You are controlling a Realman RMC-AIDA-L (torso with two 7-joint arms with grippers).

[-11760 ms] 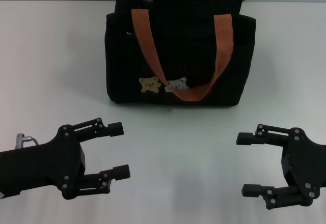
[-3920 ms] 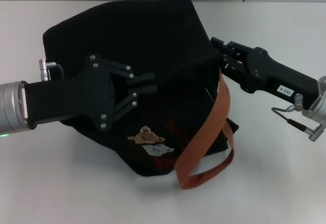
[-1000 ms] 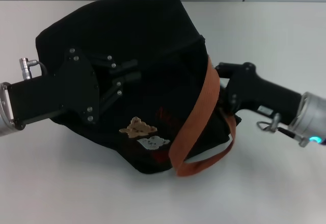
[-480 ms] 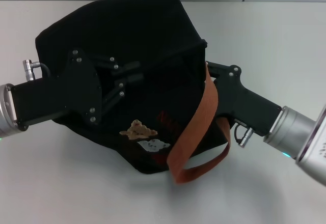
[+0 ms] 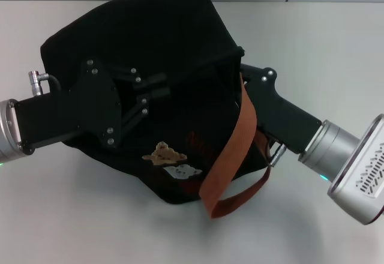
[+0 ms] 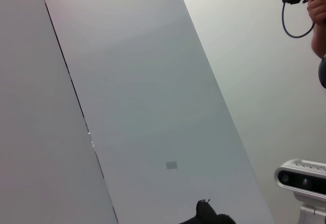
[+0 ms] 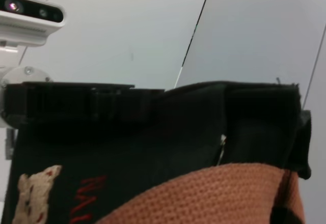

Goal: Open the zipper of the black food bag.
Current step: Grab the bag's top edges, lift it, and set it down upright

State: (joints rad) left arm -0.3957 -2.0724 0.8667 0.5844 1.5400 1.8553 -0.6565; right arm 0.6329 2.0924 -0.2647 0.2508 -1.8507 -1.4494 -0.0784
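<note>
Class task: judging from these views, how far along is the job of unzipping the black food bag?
Done: the black food bag lies tipped on the table, with the left gripper pressed against its side. In hand: the right gripper reaches in at the bag's end beside the orange-brown strap; its fingertips are hidden. Left: no opened zipper shows, so the unzipping itself appears still to be done.

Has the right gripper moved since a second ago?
Yes. In the head view the right gripper has shifted slightly at the right end of the black food bag, still beside the orange strap.
</note>
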